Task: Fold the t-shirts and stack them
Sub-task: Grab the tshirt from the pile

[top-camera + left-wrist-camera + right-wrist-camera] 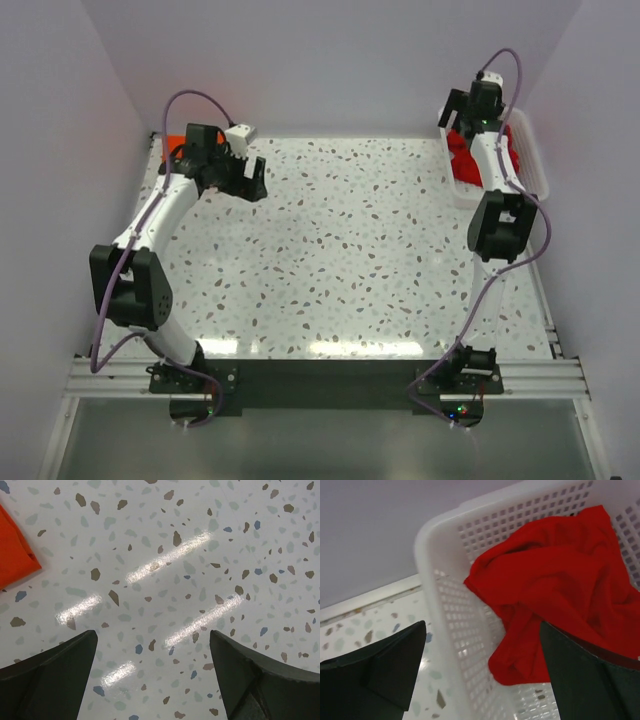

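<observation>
A crumpled red t-shirt (555,590) lies in a white perforated basket (445,615) at the table's far right; it also shows in the top view (470,160). My right gripper (482,650) hangs open above the basket's left wall and the shirt's lower fold, holding nothing. An orange folded t-shirt (15,550) lies at the far left corner, a sliver of it showing in the top view (172,140). My left gripper (152,655) is open and empty over bare table, to the right of the orange shirt.
The speckled terrazzo table (350,250) is bounded by purple-white walls at the back and sides. The basket (535,165) stands against the right wall. The left arm (150,230) curves along the left edge and the right arm (495,230) along the right.
</observation>
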Controlling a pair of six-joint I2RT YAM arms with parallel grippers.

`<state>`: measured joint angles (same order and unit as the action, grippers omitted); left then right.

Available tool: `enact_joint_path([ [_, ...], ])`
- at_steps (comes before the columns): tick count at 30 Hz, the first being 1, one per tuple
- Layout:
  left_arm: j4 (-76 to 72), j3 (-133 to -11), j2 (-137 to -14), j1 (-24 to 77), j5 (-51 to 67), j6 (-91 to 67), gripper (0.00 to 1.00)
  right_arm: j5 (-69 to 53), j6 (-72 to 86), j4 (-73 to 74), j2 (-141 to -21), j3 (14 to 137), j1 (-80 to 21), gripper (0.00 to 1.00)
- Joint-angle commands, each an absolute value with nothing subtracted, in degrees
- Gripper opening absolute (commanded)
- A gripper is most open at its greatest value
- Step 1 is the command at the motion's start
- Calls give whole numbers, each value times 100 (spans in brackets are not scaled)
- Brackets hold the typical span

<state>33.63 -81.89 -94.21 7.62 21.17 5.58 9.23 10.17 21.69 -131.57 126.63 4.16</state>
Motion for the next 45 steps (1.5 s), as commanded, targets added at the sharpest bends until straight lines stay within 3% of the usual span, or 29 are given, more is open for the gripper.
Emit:
enact_joint_path([
  [1, 3498, -8631, -9632, 695, 2074, 580, 100, 1862, 1381, 1478, -13587, 13210, 650, 99],
  [5, 3586, -8806, -9922, 659, 2057, 545, 100, 2285, 993, 1020, -13851, 13078, 668, 99],
  [17, 3788, -9281, -10591, 607, 2206, 483, 100, 3119, 871, 1635, -14440, 13016, 686, 99],
  [25, 3920, -9492, -10784, 607, 2276, 475, 100, 3077, 405, 1776, -14748, 13228, 703, 98],
  [31, 3981, -9527, -10810, 606, 2312, 457, 100, 2909, 438, 1687, -14853, 12999, 721, 91],
  [34, 4025, -9545, -10793, 607, 2285, 466, 100, 2691, 833, 2065, -14950, 13175, 791, 67],
  [35, 4051, -9545, -10784, 606, 2285, 483, 100, 2594, 913, 2074, -14907, 13157, 808, 47],
  [39, 4061, -9457, -10662, 589, 2294, 518, 100, 1996, 1002, 1706, -14224, 12562, 817, 4],
  [40, 4069, -9440, -10644, 589, 2303, 536, 100, 1934, 1045, 1609, -14073, 12455, 817, 0],
  [45, 3990, -9334, -10503, 580, 2390, 571, 100, 1609, 1143, 942, -13018, 11630, 809, 0],
])
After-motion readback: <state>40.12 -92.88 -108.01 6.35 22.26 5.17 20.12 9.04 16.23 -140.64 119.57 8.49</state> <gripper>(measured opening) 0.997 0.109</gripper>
